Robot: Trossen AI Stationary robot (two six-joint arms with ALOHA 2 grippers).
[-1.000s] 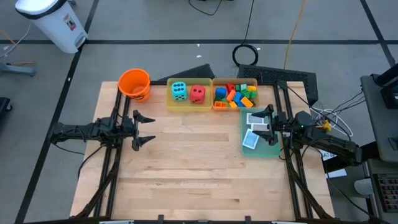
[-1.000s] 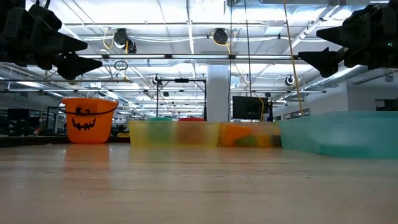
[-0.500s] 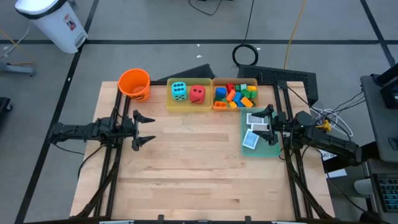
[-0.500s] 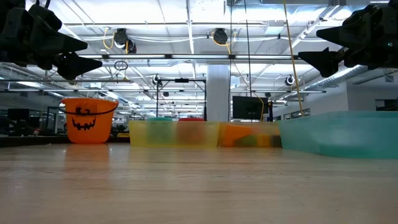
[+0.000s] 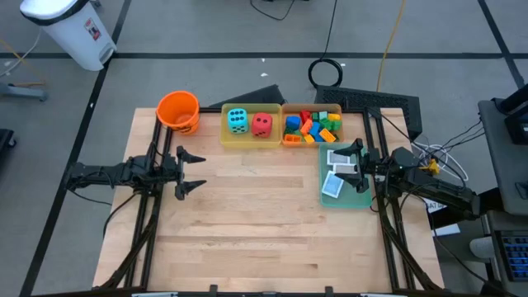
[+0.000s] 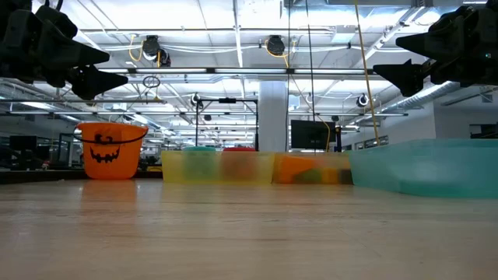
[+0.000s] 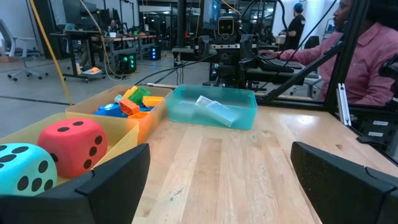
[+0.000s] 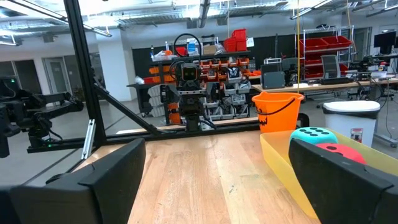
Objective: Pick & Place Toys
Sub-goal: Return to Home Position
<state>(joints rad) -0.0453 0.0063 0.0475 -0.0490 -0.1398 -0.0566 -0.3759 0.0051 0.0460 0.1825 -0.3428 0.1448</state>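
Left gripper and right gripper hang empty, fingers spread, the right above the green tray holding the white cards. Cyan die and red die sit side by side in the yellow tray, bricks in the adjoining orange tray.

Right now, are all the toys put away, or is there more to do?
Nearly finished, it looks. Done: the cyan die and red die sit in the yellow tray, the bricks in the orange tray, the cards in the green tray. In hand: nothing; the left gripper and right gripper are open and empty. Left: no loose toys show on the table, so probably just parking the arms.
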